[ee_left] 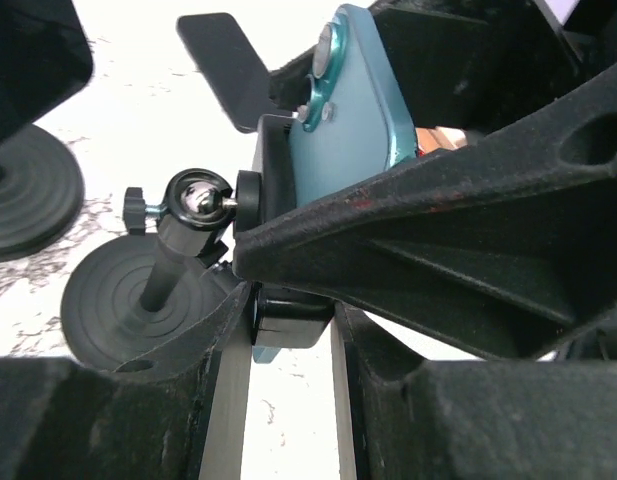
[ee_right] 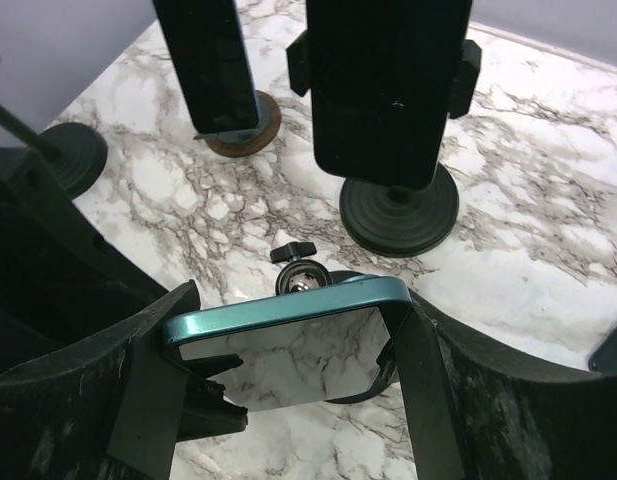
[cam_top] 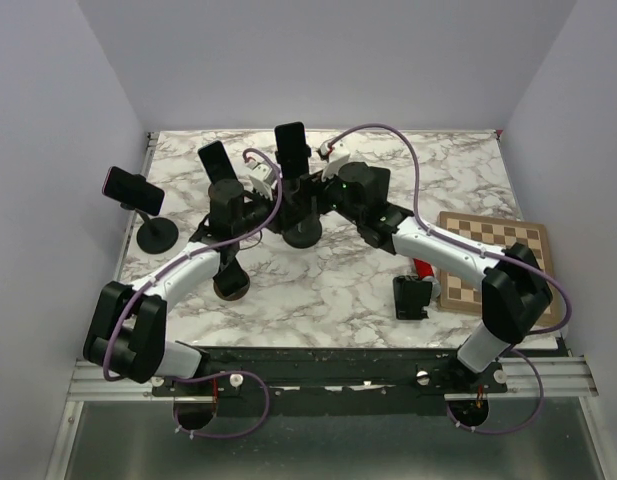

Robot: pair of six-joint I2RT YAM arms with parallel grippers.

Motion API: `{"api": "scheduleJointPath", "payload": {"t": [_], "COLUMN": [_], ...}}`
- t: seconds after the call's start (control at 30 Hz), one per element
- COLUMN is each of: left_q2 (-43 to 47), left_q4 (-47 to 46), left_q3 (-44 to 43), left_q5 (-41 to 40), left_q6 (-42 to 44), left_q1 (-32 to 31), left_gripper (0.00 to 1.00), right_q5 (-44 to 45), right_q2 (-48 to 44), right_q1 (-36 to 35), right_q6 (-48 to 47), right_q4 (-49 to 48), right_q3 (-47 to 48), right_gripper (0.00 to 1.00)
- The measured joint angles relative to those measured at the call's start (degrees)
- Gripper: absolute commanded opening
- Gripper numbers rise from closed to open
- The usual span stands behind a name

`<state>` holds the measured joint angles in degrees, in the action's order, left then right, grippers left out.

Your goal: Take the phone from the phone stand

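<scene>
The phone is teal-edged and its glossy screen mirrors the marble. My right gripper is shut on it, one finger on each long edge. In the left wrist view its teal back with the camera lenses rests against the black clamp plate of the phone stand. That stand has a ball joint, a thin pole and a round black base. My left gripper is shut on the clamp's lower block. In the top view both grippers meet mid-table and hide the phone.
Other stands are close by: a dark phone on a black round base, and another on a brown base. A stand with a sideways phone is at the far left. A chessboard and a black block lie to the right.
</scene>
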<state>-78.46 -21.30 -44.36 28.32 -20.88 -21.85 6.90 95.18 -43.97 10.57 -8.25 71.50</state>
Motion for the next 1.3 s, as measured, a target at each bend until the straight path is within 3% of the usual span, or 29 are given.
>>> {"api": "scheduleJointPath", "payload": {"t": [0.17, 0.4, 0.7, 0.9, 1.13, 1.3], "left_q2": [-3.5, -7.1, -6.8, -6.9, -6.9, -4.9], "left_q4": [0.9, 3.3, 3.2, 4.2, 4.5, 10.1], "left_q3": [-3.2, -7.2, -6.7, -4.9, -4.9, -4.9], "left_q5": [10.7, 16.7, 17.3, 12.8, 9.0, 3.6], "left_q6": [-1.4, -0.6, 1.7, 2.8, 2.7, 1.0], "left_q1": [3.5, 4.2, 4.5, 6.2, 6.0, 5.5], "left_gripper": [0.00, 0.00, 0.00, 0.00, 0.01, 0.38], "right_q5": [-10.9, -24.3, -29.6, -40.0, -43.4, -38.9], "right_q2": [-0.9, -0.3, 0.6, 0.7, -0.1, -5.1], "right_q1": [3.6, 7.7, 8.9, 8.3, 7.8, 7.8], "right_q6": [-2.7, -6.2, -7.2, -3.4, -1.6, 7.4], "right_q4": [-0.8, 3.0, 3.7, 6.0, 10.0, 13.0], "right_q3": [-1.1, 1.0, 2.3, 3.7, 5.0, 5.2], "right_gripper": [0.01, 0.01, 0.01, 0.01, 0.01, 0.01]}}
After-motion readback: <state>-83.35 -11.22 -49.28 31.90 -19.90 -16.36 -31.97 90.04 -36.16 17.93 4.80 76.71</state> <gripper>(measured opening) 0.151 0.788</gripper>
